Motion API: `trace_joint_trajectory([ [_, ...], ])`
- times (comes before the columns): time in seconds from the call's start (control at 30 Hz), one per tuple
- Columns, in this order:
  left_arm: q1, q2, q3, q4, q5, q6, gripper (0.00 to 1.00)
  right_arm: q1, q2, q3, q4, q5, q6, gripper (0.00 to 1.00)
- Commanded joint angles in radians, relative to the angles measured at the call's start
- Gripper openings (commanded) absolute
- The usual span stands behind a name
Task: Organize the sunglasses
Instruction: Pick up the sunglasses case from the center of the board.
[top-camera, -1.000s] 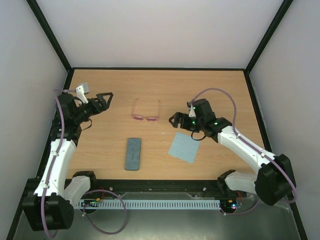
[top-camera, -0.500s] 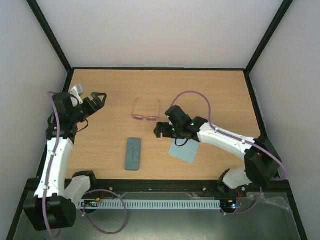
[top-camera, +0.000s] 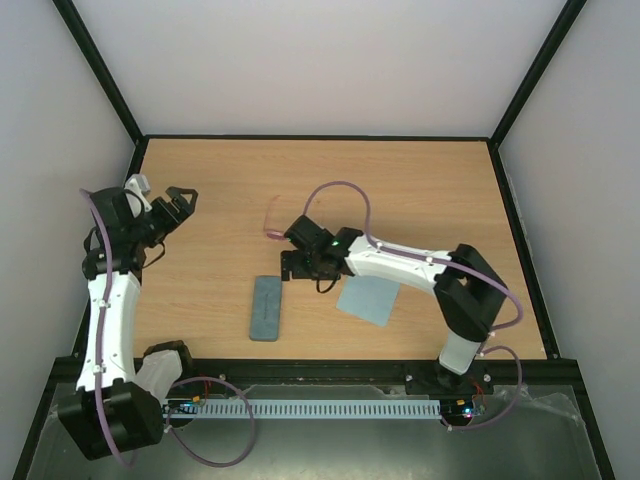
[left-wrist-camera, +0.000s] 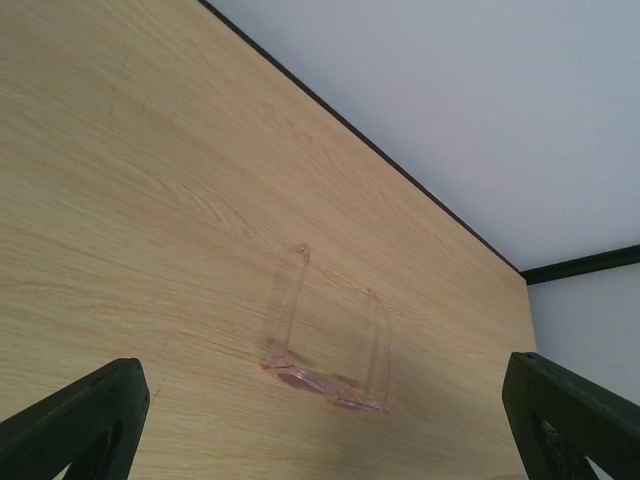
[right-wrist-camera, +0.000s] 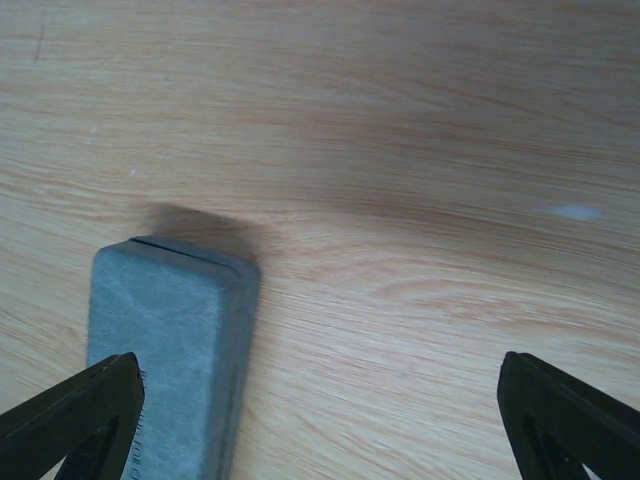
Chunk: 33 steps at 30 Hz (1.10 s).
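Note:
The pink-framed sunglasses (left-wrist-camera: 299, 379) rest on the wooden table (top-camera: 420, 190), temple arms unfolded, ahead of my open left gripper (left-wrist-camera: 322, 405) and well apart from it. In the top view only the left end of the sunglasses (top-camera: 273, 228) shows, with the right wrist covering the rest. My left gripper (top-camera: 178, 203) hovers at the table's left side. My right gripper (top-camera: 293, 264) is open and empty, just above the far end of the grey-blue case (right-wrist-camera: 165, 340). One of its fingers (right-wrist-camera: 80, 420) is over the case's top.
The closed case (top-camera: 265, 307) lies lengthwise in front of the sunglasses. A square light-blue cloth (top-camera: 368, 298) lies flat to its right, under the right forearm. Black frame rails (top-camera: 320, 138) and white walls close in the table.
The right arm has swung left from above the cloth to the case's far end, now covering most of the sunglasses from above. The left gripper has drawn back leftward. Both stay open.

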Motion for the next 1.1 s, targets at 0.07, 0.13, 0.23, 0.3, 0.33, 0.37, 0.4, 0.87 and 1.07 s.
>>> trace_joint_trajectory([
  [0.07,0.055,0.008,-0.038,-0.015,0.057,0.015,1.0,0.11,0.139,0.187,-0.163,0.08,0.056,0.97],
  [0.13,0.066,0.004,-0.051,-0.014,0.062,0.015,1.0,0.145,0.186,0.247,-0.207,0.106,0.067,0.96],
  [0.23,0.081,-0.001,-0.066,-0.011,0.074,0.014,0.99,0.197,0.26,0.336,-0.275,0.142,0.086,0.94],
  [0.3,0.085,-0.005,-0.07,-0.011,0.075,0.015,0.99,0.227,0.298,0.38,-0.314,0.164,0.101,0.94],
  [0.33,0.088,-0.008,-0.071,-0.013,0.073,0.017,0.99,0.239,0.317,0.4,-0.334,0.173,0.109,0.94],
  [0.37,0.089,-0.013,-0.074,-0.014,0.074,0.018,0.99,0.248,0.335,0.425,-0.354,0.182,0.118,0.94],
  [0.4,0.089,-0.015,-0.078,-0.013,0.074,0.019,1.0,0.258,0.35,0.439,-0.369,0.19,0.125,0.94],
  [0.87,0.108,-0.026,-0.122,-0.023,0.1,0.066,1.0,0.308,0.47,0.53,-0.442,0.215,0.196,0.94],
  [1.07,0.107,-0.025,-0.135,-0.009,0.116,0.06,1.0,0.308,0.478,0.526,-0.443,0.21,0.203,0.85],
])
